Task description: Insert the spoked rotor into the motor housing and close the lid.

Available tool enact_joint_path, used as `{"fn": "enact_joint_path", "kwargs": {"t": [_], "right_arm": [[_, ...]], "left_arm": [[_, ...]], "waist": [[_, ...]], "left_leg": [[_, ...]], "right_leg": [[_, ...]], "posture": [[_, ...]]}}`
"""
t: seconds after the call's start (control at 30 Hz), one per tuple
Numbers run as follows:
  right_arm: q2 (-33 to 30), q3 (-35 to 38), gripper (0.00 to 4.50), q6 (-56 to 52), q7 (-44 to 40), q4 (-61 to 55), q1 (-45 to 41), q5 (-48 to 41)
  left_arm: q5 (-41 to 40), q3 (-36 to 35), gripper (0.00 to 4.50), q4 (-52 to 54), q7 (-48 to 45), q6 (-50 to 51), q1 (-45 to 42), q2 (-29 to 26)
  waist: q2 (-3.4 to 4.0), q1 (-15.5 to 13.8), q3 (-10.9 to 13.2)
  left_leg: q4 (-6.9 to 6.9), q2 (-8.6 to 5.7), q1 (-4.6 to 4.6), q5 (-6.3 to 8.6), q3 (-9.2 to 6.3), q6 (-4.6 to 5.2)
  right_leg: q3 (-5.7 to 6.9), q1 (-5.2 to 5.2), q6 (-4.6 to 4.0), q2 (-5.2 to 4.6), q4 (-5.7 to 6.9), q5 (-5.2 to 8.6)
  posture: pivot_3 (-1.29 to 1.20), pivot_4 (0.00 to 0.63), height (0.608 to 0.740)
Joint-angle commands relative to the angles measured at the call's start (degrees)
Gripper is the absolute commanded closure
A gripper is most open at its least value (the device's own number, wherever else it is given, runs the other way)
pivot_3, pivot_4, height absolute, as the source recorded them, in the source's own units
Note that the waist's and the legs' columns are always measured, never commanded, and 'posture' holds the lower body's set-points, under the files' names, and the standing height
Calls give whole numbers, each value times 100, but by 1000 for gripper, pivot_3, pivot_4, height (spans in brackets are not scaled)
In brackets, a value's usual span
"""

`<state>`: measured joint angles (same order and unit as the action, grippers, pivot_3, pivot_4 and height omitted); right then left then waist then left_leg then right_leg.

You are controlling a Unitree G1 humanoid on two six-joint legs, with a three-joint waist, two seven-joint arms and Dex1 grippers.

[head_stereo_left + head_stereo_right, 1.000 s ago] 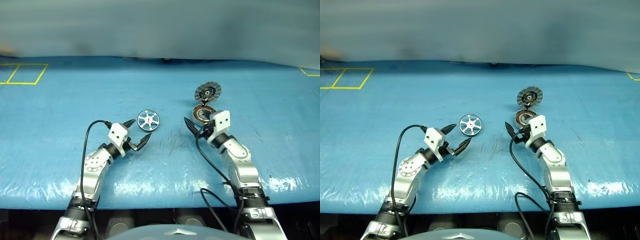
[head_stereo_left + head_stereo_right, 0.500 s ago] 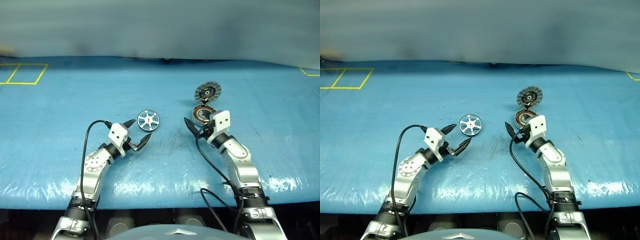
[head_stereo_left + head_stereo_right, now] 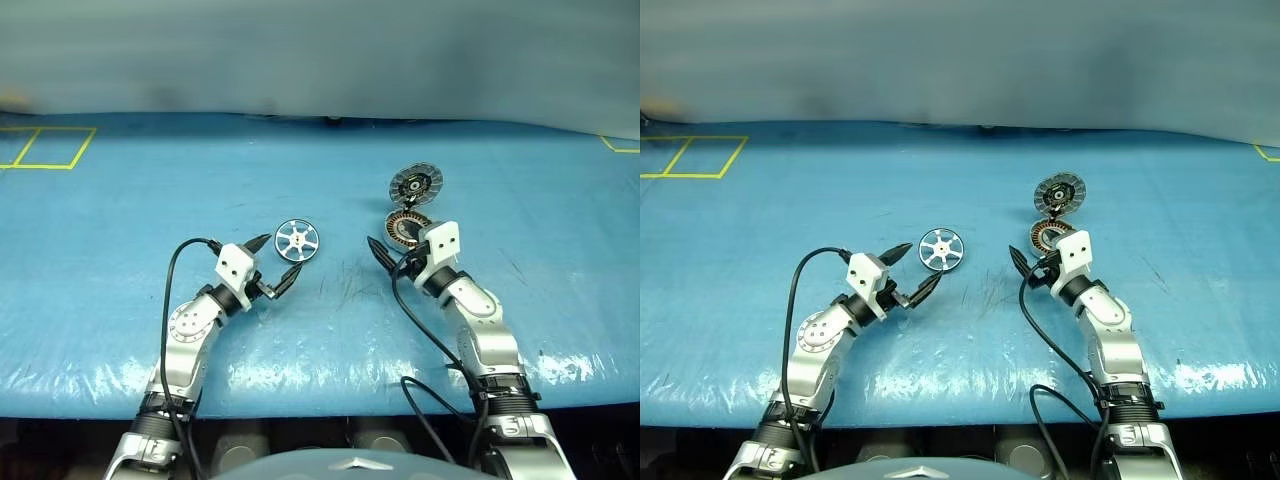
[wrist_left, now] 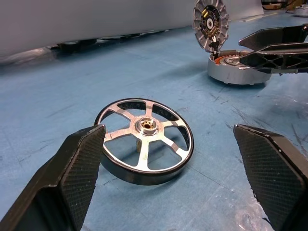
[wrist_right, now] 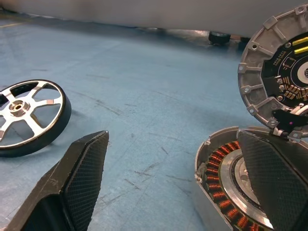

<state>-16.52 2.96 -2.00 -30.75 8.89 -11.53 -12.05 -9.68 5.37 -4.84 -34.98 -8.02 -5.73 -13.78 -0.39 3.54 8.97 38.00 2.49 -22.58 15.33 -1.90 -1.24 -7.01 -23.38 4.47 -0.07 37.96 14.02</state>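
Observation:
The spoked rotor [image 3: 297, 238], a flat silver wheel with a dark rim, lies on the blue table just beyond my left gripper [image 3: 283, 255]. That gripper is open, and in the left wrist view the rotor [image 4: 144, 140] sits a little ahead of the gap between its fingers, untouched. To the right stands the motor housing [image 3: 405, 226], with copper windings showing. Its lid [image 3: 416, 185] is hinged upright behind it, its dark segmented face toward me. My right gripper [image 3: 392, 245] is open beside the housing [image 5: 226, 178], one finger in front of it, holding nothing.
The blue plastic-covered table [image 3: 120, 230] stretches wide on both sides. A yellow taped square [image 3: 45, 147] marks its far left and another yellow mark [image 3: 620, 146] its far right. The table's front edge [image 3: 320, 400] runs just below my arms.

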Motion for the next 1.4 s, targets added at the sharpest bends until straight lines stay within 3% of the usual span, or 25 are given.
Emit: {"fn": "enact_joint_path", "kwargs": {"t": [0.03, 0.2, 0.33, 0.5, 0.67, 0.8, 1.4], "right_arm": [[-370, -78, 31, -292, -204, -455, 57, 78], [-1471, -331, 31, -1281, -768, -1394, -88, 276], [-2889, -1153, 31, -1634, -1505, -1396, -476, 1394], [-3465, -1790, 31, -1462, -2456, -722, -1545, 1861], [-3317, -2199, 31, -953, -2941, 297, -2654, 2222], [-3121, -2393, 31, -651, -3173, 866, -3049, 2390], [-2970, -2412, 31, -378, -3395, 1347, -2946, 2731]], "left_arm": [[-54, -46, 0, 103, 6, -143, -71, 22], [-23, -10, 0, 39, -18, -155, -40, 36], [24, 29, 0, 17, -3, -138, -62, 53], [63, 54, 0, -21, -4, -134, -107, 44], [76, 73, 0, 14, 59, -179, -30, 72], [81, 62, 0, 67, 131, -194, 68, 88], [68, 54, 0, 114, 211, -175, 104, 27]], "waist": [[0, -3, 0], [1, -14, 1], [-1, -15, 1], [-1, 25, 3], [-2, 5, 3], [-2, -32, 3], [-1, -135, 4]], "left_leg": [[0, 0, 0, 0, 0, 0], [2, -3, -2, 0, 0, 0], [6, -4, 0, 0, 2, 0], [6, -2, 1, 0, 4, 1], [4, -3, -2, 0, 3, 1], [-1, -4, -5, 1, 3, 2], [0, -17, -11, 5, 9, 9]], "right_leg": [[0, 0, 0, 0, 0, 0], [0, 0, 0, -3, -1, 0], [0, 1, 3, -4, -3, 0], [-3, -1, 4, -1, -4, -1], [-1, -2, 3, -4, -7, -2], [1, -2, 2, -8, -13, -2], [6, -10, 2, -29, -10, -2]], "posture": [[0, 150, 740], [0, 150, 740], [0, 150, 740], [0, 150, 740], [0, 150, 740], [0, 150, 740], [0, 150, 740]]}}
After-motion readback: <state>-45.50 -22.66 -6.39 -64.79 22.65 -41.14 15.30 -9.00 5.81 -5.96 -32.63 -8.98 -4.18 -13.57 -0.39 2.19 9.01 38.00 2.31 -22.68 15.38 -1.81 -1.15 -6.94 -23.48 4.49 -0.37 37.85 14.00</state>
